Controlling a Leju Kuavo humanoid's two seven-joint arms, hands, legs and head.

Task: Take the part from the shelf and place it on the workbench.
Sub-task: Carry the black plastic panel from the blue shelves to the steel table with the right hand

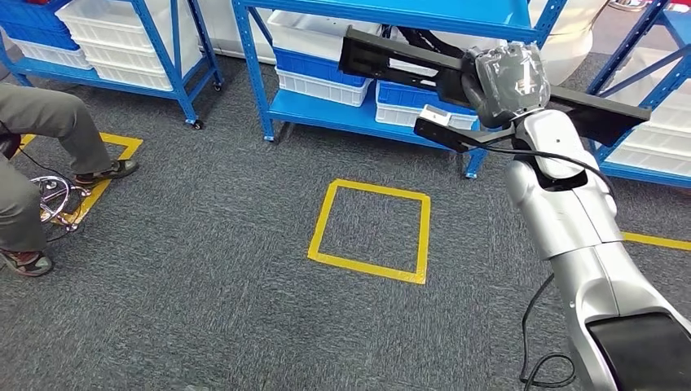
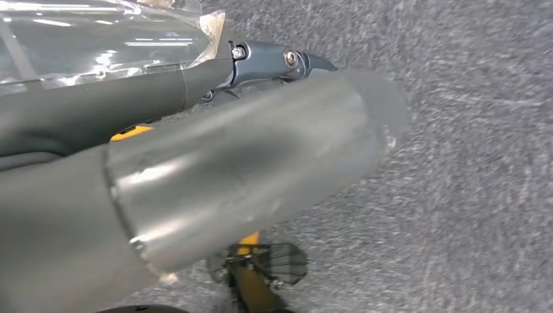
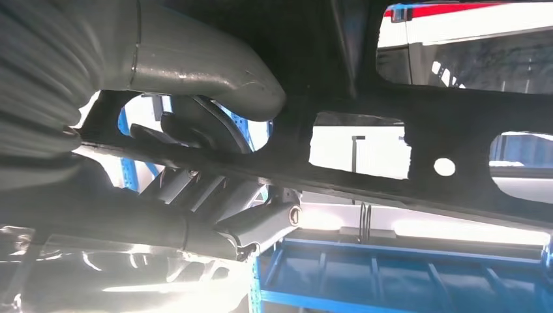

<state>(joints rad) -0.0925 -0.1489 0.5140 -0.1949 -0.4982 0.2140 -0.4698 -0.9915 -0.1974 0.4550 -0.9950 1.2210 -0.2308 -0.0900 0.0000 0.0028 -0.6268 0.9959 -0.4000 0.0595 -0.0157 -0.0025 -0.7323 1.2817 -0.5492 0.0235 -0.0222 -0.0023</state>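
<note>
Part in the right hand, off the shelf and held in the air.

At 9 o'clock a seated person's legs (image 1: 33,155) are near your path; the yellow floor square (image 1: 371,230) is in the middle. At 1 o'clock your right hand (image 1: 507,81) has its fingers wrapped around the long black part (image 1: 391,55), near its middle; the part runs across the hand to both sides, in front of the blue shelf (image 1: 342,110). Turn slowly and keep the part level so the ends hit nothing. The left hand (image 2: 195,176) is open and empty.
</note>
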